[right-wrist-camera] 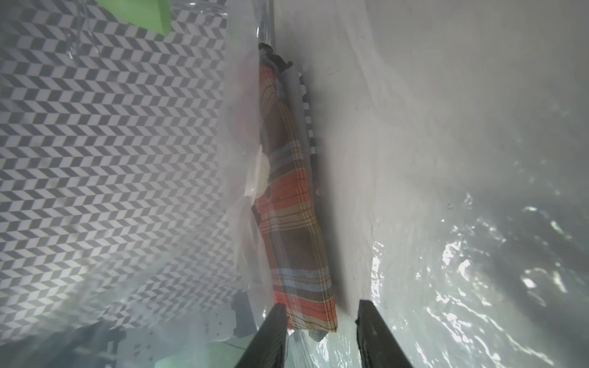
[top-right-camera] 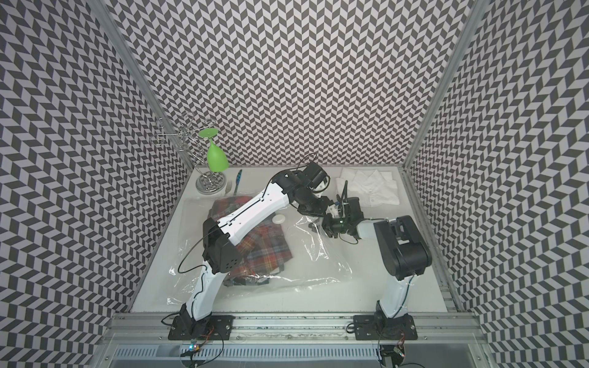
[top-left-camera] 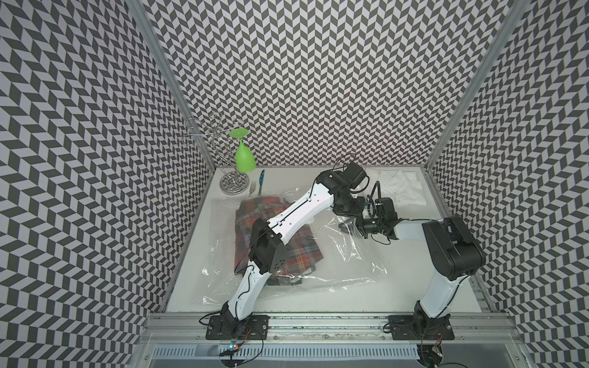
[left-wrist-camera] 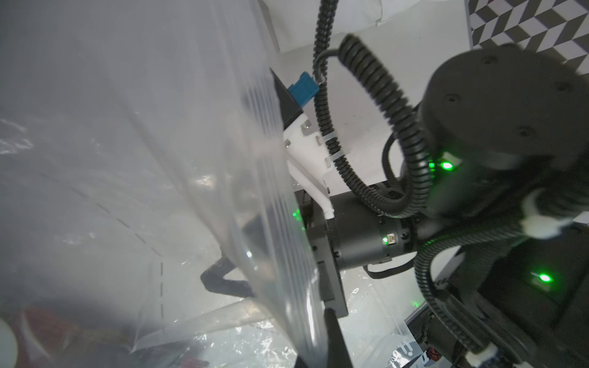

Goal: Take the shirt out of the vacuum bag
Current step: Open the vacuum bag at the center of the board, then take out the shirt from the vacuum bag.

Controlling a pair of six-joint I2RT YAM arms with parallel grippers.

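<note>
On the table (top-left-camera: 350, 299), a wire glass rack (top-left-camera: 233, 185) stands in the far corner with a green goblet (top-left-camera: 244, 157) hanging upside down from it. Just beside its base lie a fork (top-left-camera: 253, 188) and a blue-handled knife (top-left-camera: 261, 181). A folded white shirt (top-left-camera: 401, 188) lies in the opposite far corner.

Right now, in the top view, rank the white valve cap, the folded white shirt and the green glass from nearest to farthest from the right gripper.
From the right gripper:
1. Valve cap, on the vacuum bag, just to its left.
2. White shirt, far right corner.
3. Green glass, hanging on the wire rack, far left corner.
</note>
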